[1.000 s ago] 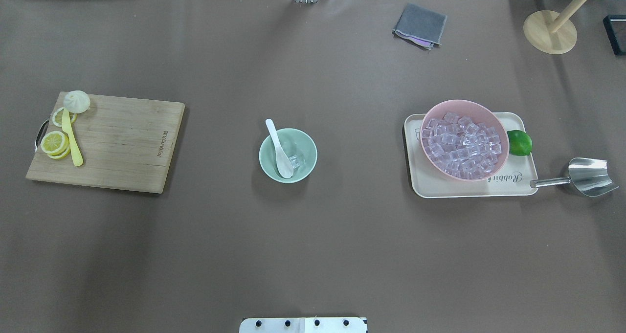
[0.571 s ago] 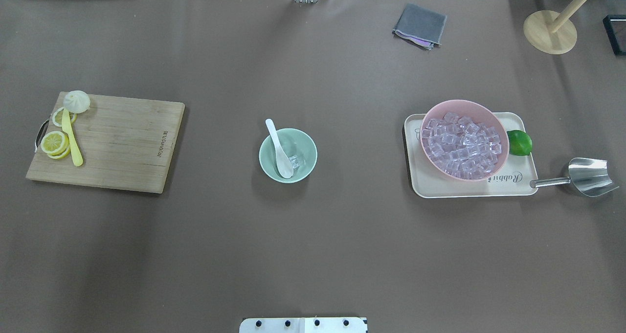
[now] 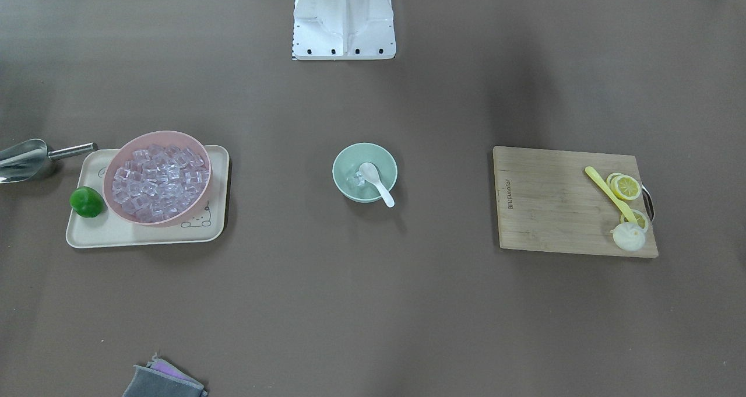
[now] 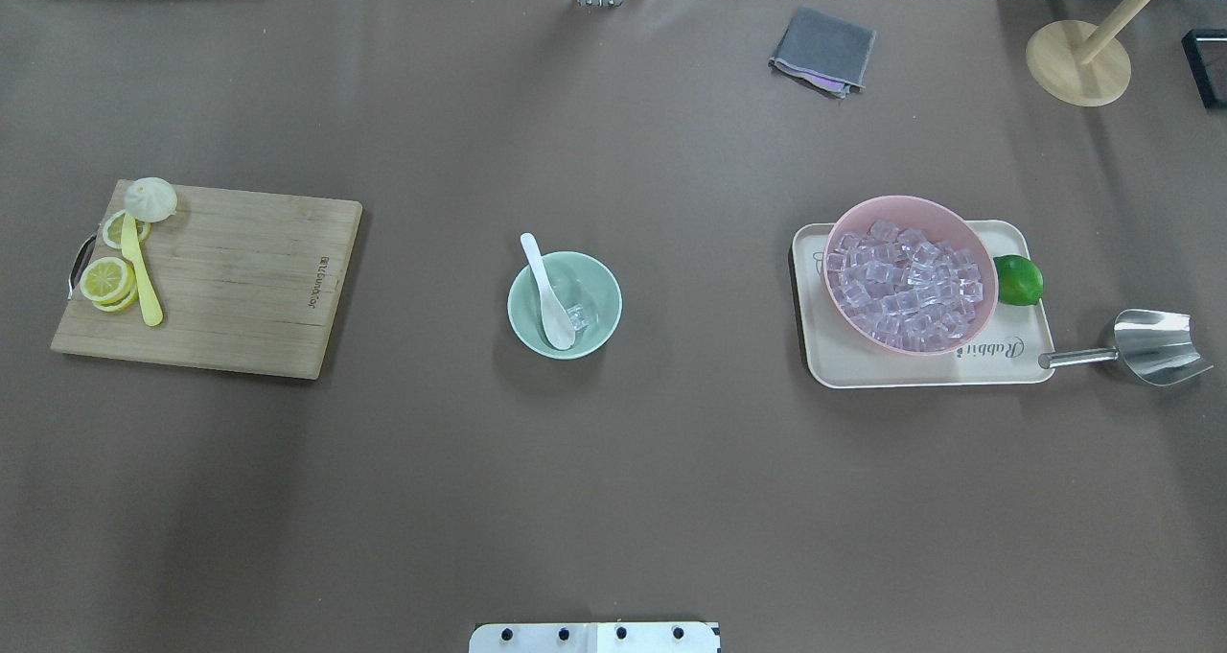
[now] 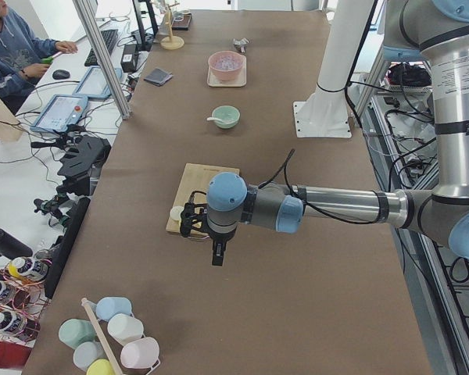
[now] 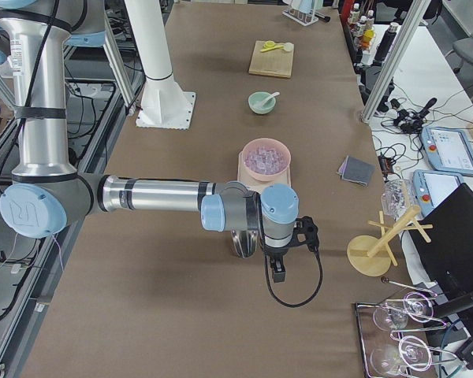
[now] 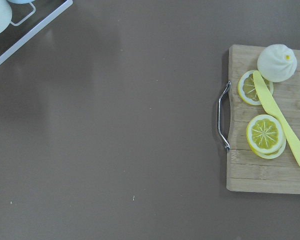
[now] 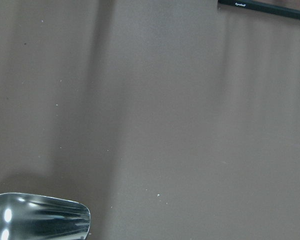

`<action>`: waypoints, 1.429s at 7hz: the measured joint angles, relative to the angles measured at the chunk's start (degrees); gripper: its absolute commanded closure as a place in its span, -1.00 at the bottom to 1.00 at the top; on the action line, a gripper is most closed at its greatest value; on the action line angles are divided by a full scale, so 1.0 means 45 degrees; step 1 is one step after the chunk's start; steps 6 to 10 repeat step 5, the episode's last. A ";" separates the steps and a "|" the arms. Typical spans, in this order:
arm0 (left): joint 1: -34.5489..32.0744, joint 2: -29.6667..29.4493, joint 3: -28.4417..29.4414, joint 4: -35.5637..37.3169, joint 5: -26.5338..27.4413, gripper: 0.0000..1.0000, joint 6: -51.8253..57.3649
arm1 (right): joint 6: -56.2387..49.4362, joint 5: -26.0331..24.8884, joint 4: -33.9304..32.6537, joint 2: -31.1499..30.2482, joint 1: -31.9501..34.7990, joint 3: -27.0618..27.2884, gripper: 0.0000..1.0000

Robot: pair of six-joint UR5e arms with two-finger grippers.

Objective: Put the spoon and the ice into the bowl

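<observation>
Spoon and ice both in the bowl
The spoon (image 4: 546, 293) lies in the mint bowl (image 4: 604, 289), its handle over the rim at 11 o'clock overhead, with the ice (image 4: 576, 316) just beside its scoop. I cannot tell how the fingers of the left gripper (image 5: 191, 226) or right gripper (image 6: 307, 235) stand.

left tool (image 5: 217, 255) pointing down | right tool (image 6: 277, 272) pointing down | closure unclear

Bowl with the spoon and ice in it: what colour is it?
The bowl is plain mint green, clearest in the overhead view.

Brown table (image 4: 613, 500): bowl (image 4: 601, 291), board (image 4: 240, 279), tray (image 4: 997, 362), scoop (image 4: 1155, 346)
</observation>
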 measured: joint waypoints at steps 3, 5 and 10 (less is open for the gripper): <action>0.0006 -0.0048 0.0018 0.0011 0.0003 -0.96 0.0000 | 0.0000 0.0000 0.0153 -0.0057 0.0010 -0.0016 -1.00; -0.0004 -0.0033 -0.0007 0.0004 0.0003 -0.96 0.0000 | -0.0006 0.0000 0.0162 -0.0135 0.0008 -0.0008 -1.00; -0.0004 -0.0033 -0.0007 0.0004 0.0003 -0.96 0.0000 | -0.0006 0.0000 0.0162 -0.0135 0.0008 -0.0008 -1.00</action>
